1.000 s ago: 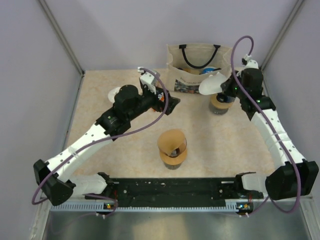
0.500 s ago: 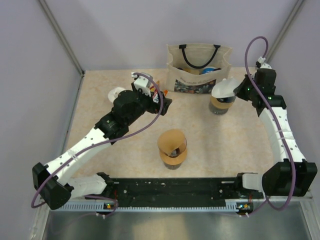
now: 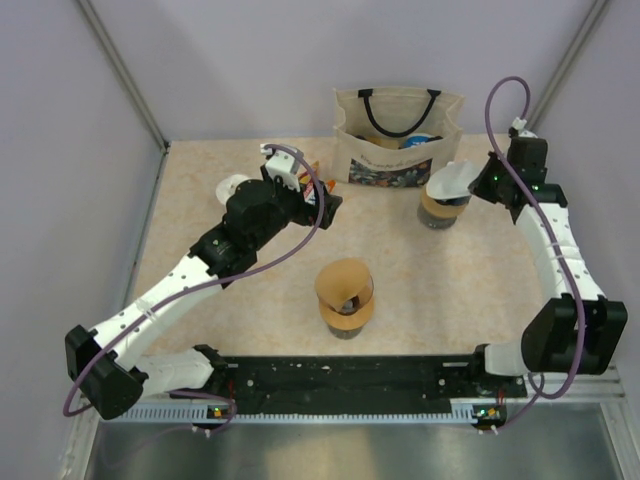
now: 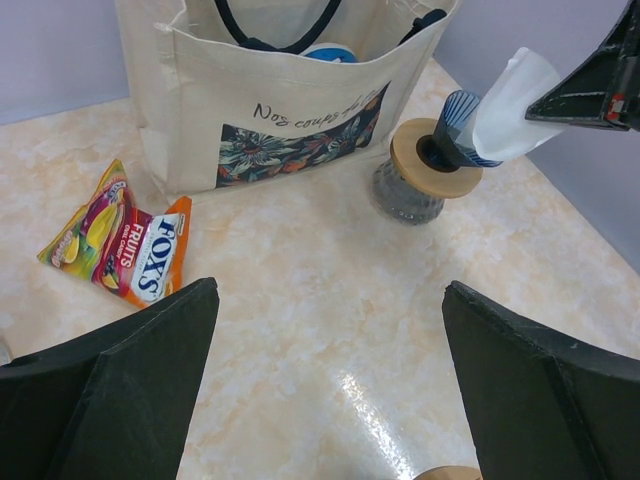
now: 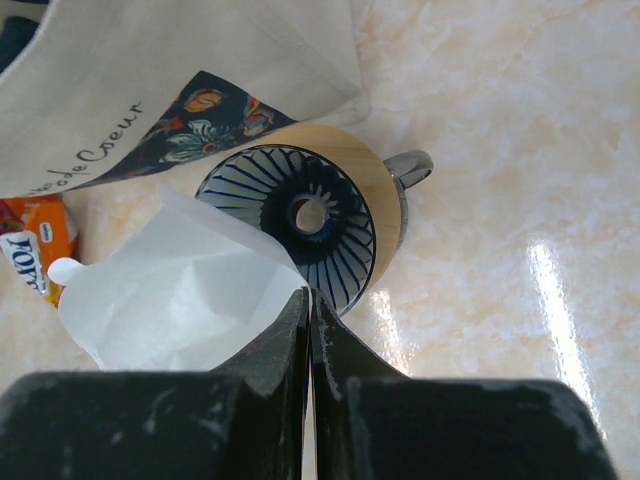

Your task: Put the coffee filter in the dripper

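Observation:
The dripper [image 3: 438, 206] is a blue ribbed cone in a wooden collar on a glass base, standing at the back right; it also shows in the right wrist view [image 5: 330, 215] and the left wrist view [image 4: 425, 170]. My right gripper [image 5: 308, 300] is shut on the edge of the white paper coffee filter [image 5: 170, 290], holding it tilted over the dripper's rim. In the top view the filter [image 3: 450, 180] overlaps the dripper's top, with the right gripper [image 3: 478, 185] at its right. My left gripper [image 4: 325, 300] is open and empty, left of the dripper in the top view [image 3: 325, 205].
A cream tote bag [image 3: 398, 135] stands at the back behind the dripper. A candy packet [image 4: 125, 240] lies left of the bag. A second dripper with a brown filter [image 3: 345, 295] stands mid-table. A small white object [image 3: 232, 185] lies behind the left arm.
My right gripper has carried the filter right and slightly down, over the dripper's top. My left gripper has drawn back a little to the left.

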`<state>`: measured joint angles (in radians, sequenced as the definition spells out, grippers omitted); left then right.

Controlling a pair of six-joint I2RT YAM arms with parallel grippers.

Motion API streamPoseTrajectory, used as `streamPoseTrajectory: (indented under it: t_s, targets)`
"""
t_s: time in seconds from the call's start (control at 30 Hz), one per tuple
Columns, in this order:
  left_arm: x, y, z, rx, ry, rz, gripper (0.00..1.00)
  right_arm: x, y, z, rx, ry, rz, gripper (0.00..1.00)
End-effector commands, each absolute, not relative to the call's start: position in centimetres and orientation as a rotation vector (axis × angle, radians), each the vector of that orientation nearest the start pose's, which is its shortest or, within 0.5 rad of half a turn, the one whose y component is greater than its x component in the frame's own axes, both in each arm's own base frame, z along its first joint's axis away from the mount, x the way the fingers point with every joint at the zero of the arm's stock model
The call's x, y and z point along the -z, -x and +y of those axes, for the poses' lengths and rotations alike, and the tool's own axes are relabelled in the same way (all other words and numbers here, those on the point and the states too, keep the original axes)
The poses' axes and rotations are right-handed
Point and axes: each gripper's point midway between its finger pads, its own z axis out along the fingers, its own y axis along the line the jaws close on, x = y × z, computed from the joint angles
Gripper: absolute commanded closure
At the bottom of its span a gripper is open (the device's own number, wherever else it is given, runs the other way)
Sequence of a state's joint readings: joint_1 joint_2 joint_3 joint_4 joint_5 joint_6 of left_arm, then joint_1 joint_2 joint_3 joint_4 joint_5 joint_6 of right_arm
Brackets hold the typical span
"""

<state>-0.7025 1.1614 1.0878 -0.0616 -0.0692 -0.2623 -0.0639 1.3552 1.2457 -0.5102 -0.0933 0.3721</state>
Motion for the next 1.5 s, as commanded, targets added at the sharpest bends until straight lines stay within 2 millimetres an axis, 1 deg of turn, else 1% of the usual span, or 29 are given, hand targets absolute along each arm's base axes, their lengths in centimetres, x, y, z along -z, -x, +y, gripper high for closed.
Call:
streamPoseTrajectory:
  t_s: [0.0,0.4,0.53,0.77,0.87,0.97,1.07,1.13,1.37,1.47]
  targets:
    - [-33.1,-31.4,-26.0,0.662,-0.304,1.691,0.01,-24.4,-41.2,0.2,-0.273,-0.396,2.115,1.0]
    - [-32.4,-32.0,-26.1,0.65,-0.303,1.711,0.01,-21.4,-43.5,0.5,-0.284,-0.348,2.187,1.0]
    - [-32.4,-32.1,-26.1,0.647,-0.301,1.714,0.01,-21.4,-43.6,0.1,-0.263,-0.361,2.187,1.0]
    - [-32.3,-32.3,-26.2,0.649,-0.304,1.717,0.01,-21.0,-43.1,-0.5,-0.217,-0.385,2.21,1.0]
    - [-32.2,-32.4,-26.3,0.648,-0.307,1.723,0.01,-21.1,-43.0,-0.8,-0.2,-0.387,2.207,0.97]
    - [-32.2,-32.3,-26.3,0.649,-0.308,1.723,0.01,-21.3,-42.9,-0.7,-0.2,-0.38,2.208,0.87]
    - [-32.1,-32.3,-26.4,0.652,-0.312,1.726,0.01,-21.7,-42.9,-0.5,-0.215,-0.359,2.203,0.79]
    - [-32.2,-32.3,-26.4,0.652,-0.312,1.726,0.01,-22.2,-43.0,-0.4,-0.219,-0.345,2.198,0.76]
    - [-32.2,-32.3,-26.4,0.654,-0.317,1.731,0.01,-24.5,-42.4,-0.6,-0.198,-0.334,2.153,0.57]
    - [-32.2,-32.2,-26.5,0.66,-0.321,1.729,0.01,-25.3,-42.0,-1.0,-0.172,-0.327,2.13,0.53]
